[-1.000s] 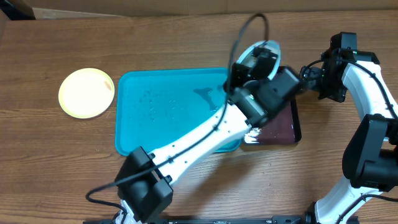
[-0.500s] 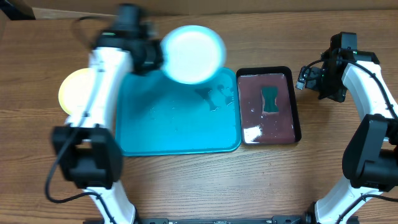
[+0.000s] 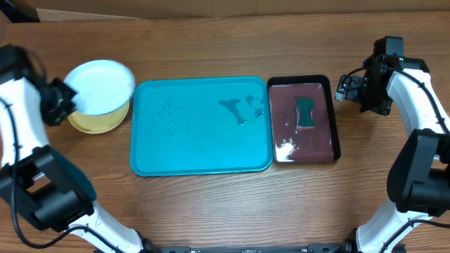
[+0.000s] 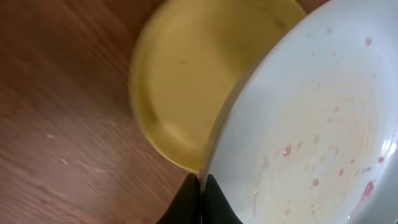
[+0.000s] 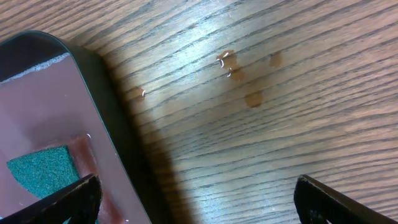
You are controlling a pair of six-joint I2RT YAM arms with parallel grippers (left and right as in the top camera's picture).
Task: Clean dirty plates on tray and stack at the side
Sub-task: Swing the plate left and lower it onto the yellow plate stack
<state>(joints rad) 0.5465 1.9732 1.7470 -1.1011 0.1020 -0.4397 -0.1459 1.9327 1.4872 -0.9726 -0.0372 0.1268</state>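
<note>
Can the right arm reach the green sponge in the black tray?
Probably yes: the right gripper, jaws open, hangs beside the black rectangular plastic tray, and nothing covers the green sponge.

White-looking round plastic plate point(image 3: 104, 86), rim faintly bluish; up close point(image 4: 323, 124) its face has a pale yellowish tinge and scattered pink-red specks. Yellow-green round plastic plate point(image 3: 95, 124) point(image 4: 186, 81), plain, no pattern. Large turquoise rectangular plastic tray point(image 3: 200, 151), darker wet streaks near its right end. Small black rectangular tray point(image 3: 335, 119) holding reddish-brown liquid with white glints. Teal-green sponge point(image 3: 305, 112) point(image 5: 43, 171). Brown wood-grain table point(image 3: 211, 42), a few brownish droplets point(image 5: 252, 98). Robot arms point(image 3: 415, 91) white with black joints.
</note>
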